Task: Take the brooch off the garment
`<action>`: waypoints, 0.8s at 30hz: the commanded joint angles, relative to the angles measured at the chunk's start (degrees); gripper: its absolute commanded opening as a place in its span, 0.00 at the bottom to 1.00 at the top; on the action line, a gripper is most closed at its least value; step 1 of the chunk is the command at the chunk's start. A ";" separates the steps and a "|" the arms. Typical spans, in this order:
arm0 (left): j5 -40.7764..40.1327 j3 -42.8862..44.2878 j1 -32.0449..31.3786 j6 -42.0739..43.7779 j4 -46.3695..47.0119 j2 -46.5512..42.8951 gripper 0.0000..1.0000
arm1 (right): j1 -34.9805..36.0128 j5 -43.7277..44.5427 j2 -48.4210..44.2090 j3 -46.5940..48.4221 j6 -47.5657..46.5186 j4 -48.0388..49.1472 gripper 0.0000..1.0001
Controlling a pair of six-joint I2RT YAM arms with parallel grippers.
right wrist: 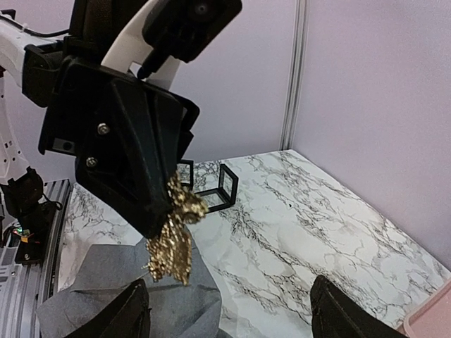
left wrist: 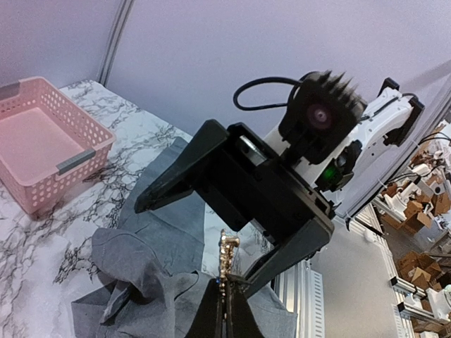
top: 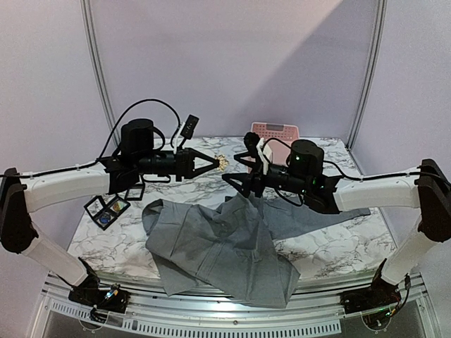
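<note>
The gold brooch (top: 222,164) hangs in the air over the marble, pinched at the tips of my left gripper (top: 214,163), which is shut on it. From the left wrist, the brooch (left wrist: 229,255) stands up out of the closed fingers (left wrist: 211,317). The grey garment (top: 211,246) lies crumpled on the table below and toward the front, apart from the brooch. My right gripper (top: 237,160) faces the left one, open, its jaws spread above and below the brooch with nothing between them. In the right wrist view the brooch (right wrist: 173,239) dangles above the garment (right wrist: 120,296).
A pink basket (top: 275,131) stands at the back of the table, also visible from the left wrist (left wrist: 67,141). Black display boxes (top: 107,208) sit at the left (right wrist: 211,184). The garment hangs over the table's front edge.
</note>
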 commanded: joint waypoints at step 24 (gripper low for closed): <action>2.77 1.06 -1.23 0.86 -0.53 0.82 0.00 | 0.58 -6.26 2.18 4.87 2.22 -3.01 0.46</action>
